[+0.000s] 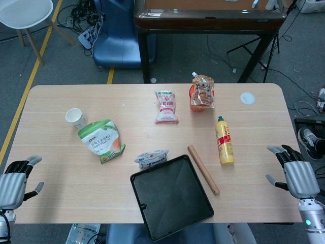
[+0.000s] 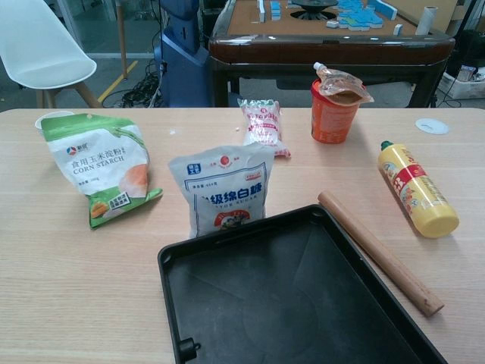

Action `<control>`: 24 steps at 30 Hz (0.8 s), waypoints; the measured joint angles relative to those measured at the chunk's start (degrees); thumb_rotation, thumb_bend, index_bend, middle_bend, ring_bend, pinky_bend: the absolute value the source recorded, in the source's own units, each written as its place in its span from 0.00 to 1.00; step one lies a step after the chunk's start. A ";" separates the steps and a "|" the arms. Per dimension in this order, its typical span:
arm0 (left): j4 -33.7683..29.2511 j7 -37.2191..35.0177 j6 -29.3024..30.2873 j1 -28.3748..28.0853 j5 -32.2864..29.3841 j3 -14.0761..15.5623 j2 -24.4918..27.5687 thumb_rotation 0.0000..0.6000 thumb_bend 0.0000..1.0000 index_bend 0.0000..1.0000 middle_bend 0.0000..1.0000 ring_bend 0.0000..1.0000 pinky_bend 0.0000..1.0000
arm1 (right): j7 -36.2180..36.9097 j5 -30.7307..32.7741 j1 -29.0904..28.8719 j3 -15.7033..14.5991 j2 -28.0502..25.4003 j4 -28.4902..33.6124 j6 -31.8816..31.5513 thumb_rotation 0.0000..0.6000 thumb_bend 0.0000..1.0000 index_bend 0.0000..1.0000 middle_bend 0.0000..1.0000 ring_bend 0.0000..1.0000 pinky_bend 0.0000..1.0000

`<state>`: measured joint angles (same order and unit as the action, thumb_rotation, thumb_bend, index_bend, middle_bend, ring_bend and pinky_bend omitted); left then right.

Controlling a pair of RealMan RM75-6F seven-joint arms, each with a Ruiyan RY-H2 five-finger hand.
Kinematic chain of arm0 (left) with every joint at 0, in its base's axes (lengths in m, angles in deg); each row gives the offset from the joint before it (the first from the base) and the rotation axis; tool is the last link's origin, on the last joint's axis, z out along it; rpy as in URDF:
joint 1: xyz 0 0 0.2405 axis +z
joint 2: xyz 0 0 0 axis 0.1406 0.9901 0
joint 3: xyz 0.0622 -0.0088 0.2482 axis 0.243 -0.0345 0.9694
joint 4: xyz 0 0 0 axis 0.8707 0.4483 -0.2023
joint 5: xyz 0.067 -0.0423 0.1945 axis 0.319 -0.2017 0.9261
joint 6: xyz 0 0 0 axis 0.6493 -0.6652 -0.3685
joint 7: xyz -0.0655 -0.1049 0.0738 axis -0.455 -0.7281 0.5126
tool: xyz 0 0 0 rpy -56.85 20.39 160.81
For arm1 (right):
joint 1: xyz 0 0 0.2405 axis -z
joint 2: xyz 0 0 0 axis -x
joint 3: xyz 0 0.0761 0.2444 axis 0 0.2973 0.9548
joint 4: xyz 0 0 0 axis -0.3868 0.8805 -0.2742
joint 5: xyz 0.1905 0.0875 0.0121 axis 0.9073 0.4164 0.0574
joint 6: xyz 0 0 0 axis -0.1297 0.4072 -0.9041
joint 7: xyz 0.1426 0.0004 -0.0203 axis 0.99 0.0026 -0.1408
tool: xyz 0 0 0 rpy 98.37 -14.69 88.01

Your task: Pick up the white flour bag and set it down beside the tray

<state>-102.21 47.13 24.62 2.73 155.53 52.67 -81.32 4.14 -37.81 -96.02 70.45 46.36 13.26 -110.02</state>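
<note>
Three white-based bags are on the table. A white and green corn starch bag point(image 1: 101, 141) point(image 2: 102, 167) lies left of centre. A white bag with blue print point(image 1: 151, 158) point(image 2: 223, 189) stands at the far left corner of the black tray point(image 1: 170, 195) point(image 2: 303, 303). A small white and red bag point(image 1: 166, 107) point(image 2: 264, 125) lies further back. My left hand point(image 1: 15, 178) hangs off the table's near left edge with fingers spread and nothing in it. My right hand point(image 1: 297, 173) is at the near right edge, also spread and holding nothing. The chest view shows neither hand.
A wooden rolling pin point(image 1: 203, 169) point(image 2: 379, 250) lies along the tray's right side, with a yellow bottle point(image 1: 224, 141) point(image 2: 417, 189) beyond it. An orange cup under a pouch point(image 1: 201, 94) point(image 2: 333, 106) stands at the back. A paper cup point(image 1: 75, 118) is far left, a white lid point(image 1: 247, 97) far right.
</note>
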 measured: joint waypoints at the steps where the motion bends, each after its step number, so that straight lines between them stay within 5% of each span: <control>1: -0.02 -0.05 0.02 -0.01 0.04 0.00 0.02 1.00 0.22 0.22 0.21 0.23 0.16 | 0.03 -0.05 0.03 -0.01 0.02 -0.01 -0.09 1.00 0.17 0.20 0.25 0.15 0.23; 13: 1.48 -5.26 -2.03 -1.85 2.38 0.35 -0.01 1.00 0.22 0.22 0.21 0.23 0.16 | -0.31 0.06 0.24 1.05 -1.23 0.65 -1.74 1.00 0.17 0.20 0.25 0.15 0.23; 24: 4.05 -23.58 -9.58 -8.63 6.22 0.58 -0.76 1.00 0.22 0.21 0.21 0.23 0.18 | -1.63 2.96 -0.18 3.84 -4.40 4.28 -2.50 1.00 0.17 0.20 0.25 0.15 0.23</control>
<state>-98.16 23.55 15.04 -5.90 161.76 53.25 -82.08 2.51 -34.84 -96.20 74.30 41.96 17.54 -112.52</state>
